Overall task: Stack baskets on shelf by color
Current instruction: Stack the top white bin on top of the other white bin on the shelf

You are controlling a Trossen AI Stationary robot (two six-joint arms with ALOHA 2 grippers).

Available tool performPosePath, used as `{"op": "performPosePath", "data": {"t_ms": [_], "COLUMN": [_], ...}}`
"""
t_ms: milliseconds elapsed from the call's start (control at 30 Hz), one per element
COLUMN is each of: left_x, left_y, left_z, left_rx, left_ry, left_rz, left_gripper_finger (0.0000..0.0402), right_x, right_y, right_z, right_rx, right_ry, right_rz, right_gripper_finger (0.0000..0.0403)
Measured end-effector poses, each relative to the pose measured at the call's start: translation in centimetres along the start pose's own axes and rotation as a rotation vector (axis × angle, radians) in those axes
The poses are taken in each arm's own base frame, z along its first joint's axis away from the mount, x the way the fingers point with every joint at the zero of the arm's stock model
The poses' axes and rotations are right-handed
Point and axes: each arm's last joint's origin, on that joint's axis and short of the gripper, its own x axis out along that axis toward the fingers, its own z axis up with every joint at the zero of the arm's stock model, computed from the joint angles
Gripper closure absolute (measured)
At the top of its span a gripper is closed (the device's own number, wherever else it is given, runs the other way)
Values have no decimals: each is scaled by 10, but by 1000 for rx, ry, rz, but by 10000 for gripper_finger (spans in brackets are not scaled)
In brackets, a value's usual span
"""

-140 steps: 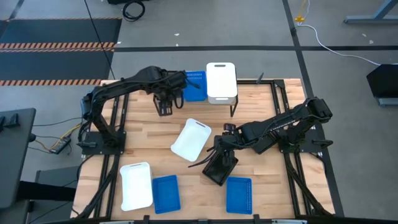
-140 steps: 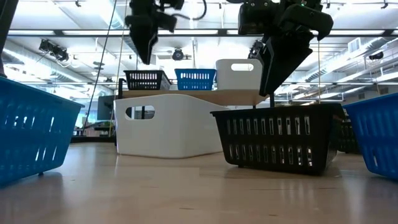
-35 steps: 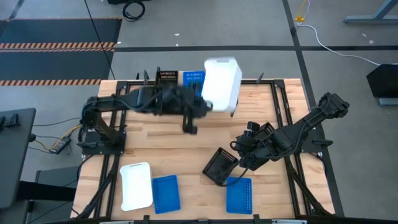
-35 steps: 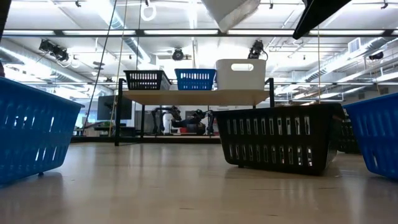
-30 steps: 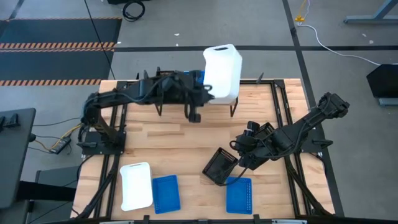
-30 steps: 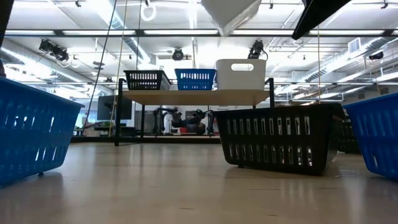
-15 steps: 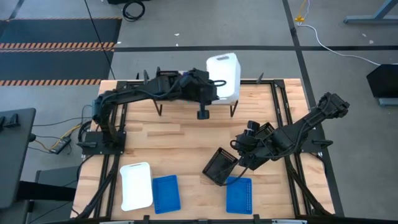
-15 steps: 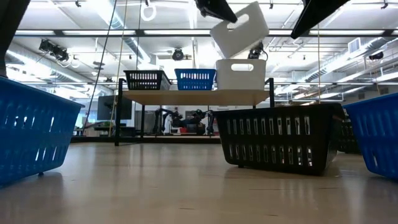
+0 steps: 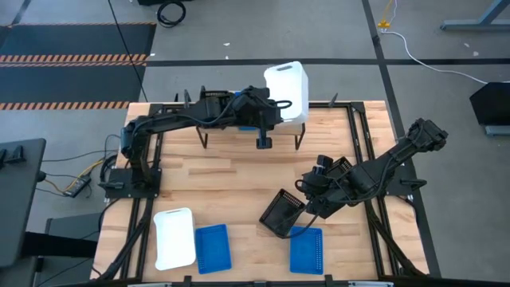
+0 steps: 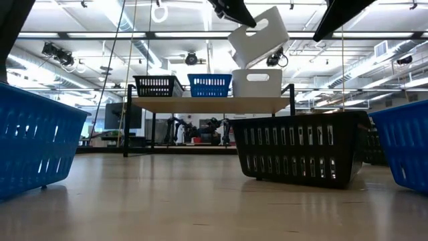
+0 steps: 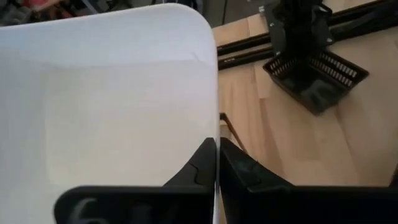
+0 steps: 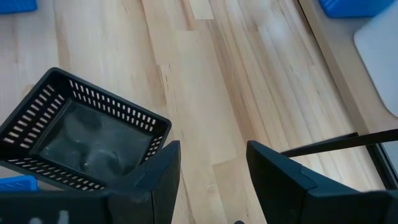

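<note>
The left arm reaches from its base at the table's left edge across to the far middle, elbow bent, wrist held high; the left gripper (image 11: 216,163) is clamped shut on the wall of a white basket (image 9: 287,93), carrying it tilted in the air; the right arm stretches from the right edge toward the table's middle, raised and with the elbow bent; the right gripper (image 12: 211,171) hangs with fingers about half open, holding nothing.

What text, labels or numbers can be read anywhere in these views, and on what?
None can be read.
White basket in the left end effector: no label visible.
Black basket: plain.
Blue baskets: plain.
</note>
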Motion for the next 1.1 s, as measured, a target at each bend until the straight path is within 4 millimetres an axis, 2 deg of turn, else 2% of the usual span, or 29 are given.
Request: {"op": "performPosePath", "data": {"t_ms": [133, 333, 600, 800, 967, 1100], "left_x": [-1, 5, 6, 19, 32, 34], "left_y": [5, 27, 43, 39, 28, 20], "left_z": [3, -9, -21, -30, -31, -29], "left_rx": [33, 13, -40, -50, -37, -26], "left_ry": [-16, 27, 57, 104, 120, 124], "left_rz": [59, 118, 82, 31, -1, -20], "left_gripper_finger": [392, 391, 391, 391, 390, 385], "right_x": [0, 0, 0, 0, 0, 0], "right_y": [0, 0, 0, 0, 0, 0], "right_z": [0, 0, 0, 0, 0, 0], "right_rx": [0, 1, 1, 1, 1, -2], "right_ry": [0, 0, 0, 0, -1, 0], "right_rz": [0, 0, 0, 0, 2, 2], "right_gripper_finger": [212, 212, 212, 212, 212, 212]}}
